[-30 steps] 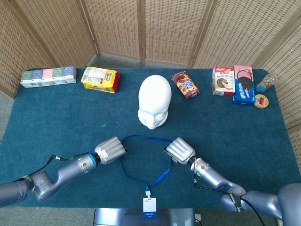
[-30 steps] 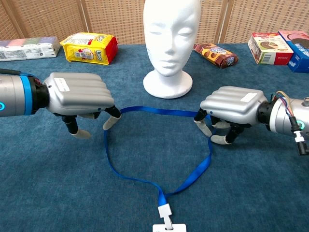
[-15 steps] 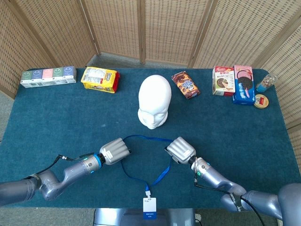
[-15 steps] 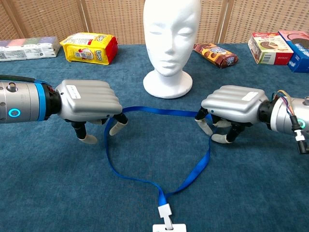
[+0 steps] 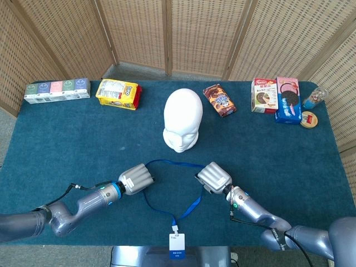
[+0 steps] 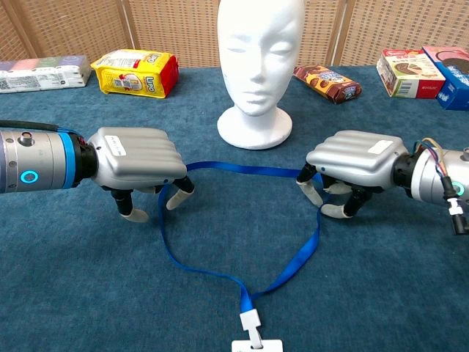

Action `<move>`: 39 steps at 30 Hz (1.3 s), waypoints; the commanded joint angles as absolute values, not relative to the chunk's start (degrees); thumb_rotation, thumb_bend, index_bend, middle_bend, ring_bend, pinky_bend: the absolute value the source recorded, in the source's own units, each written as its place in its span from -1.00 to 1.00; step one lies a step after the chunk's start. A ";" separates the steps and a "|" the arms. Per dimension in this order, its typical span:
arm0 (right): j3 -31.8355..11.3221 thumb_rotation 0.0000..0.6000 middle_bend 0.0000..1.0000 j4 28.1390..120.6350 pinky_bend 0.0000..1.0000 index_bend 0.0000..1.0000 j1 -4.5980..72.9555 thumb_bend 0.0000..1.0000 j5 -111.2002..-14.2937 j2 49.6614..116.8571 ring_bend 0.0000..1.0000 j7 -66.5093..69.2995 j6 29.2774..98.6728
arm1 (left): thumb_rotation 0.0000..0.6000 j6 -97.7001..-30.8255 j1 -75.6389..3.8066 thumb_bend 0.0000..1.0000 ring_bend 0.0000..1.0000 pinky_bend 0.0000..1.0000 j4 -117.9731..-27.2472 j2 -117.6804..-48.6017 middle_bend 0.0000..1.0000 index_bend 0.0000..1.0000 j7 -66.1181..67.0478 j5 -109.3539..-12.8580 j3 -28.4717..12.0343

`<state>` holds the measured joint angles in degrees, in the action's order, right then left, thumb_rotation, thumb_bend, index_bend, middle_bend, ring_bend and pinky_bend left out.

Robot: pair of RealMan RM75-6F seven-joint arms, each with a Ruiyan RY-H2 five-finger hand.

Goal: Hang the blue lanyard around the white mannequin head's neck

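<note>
Blue lanyard (image 6: 242, 220) flat on the table (image 6: 410, 279), in front of the white mannequin head (image 6: 258, 51), loop spread wide. Left robot hand (image 6: 139, 158) and right robot hand (image 6: 352, 165) curled over its two sides; firm hold unclear. Probably spread wide to slip over the head.

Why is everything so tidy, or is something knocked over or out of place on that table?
Nothing stands out. The mannequin head stands upright, the snack packs along the back lie flat, and the blue lanyard lies in an open loop on the cloth, its badge at the near edge. The left hand and right hand sit at the loop's two sides.
</note>
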<state>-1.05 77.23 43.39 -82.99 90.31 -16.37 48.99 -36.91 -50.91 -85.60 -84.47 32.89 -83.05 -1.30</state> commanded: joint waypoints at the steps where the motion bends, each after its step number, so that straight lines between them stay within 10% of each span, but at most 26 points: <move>1: -1.00 1.00 1.00 77.12 1.00 0.44 43.32 -0.11 -83.00 90.33 1.00 -16.25 49.02 | 0.98 -36.91 -51.15 -0.42 1.00 1.00 -85.56 -84.53 1.00 -0.05 32.92 -82.52 -1.27; 39: -1.17 1.00 1.00 76.51 1.00 0.46 43.14 -0.11 -82.82 90.83 1.00 -15.53 48.86 | 0.98 -38.03 -53.12 -0.32 1.00 1.00 -84.45 -86.38 1.00 0.12 33.99 -77.40 1.06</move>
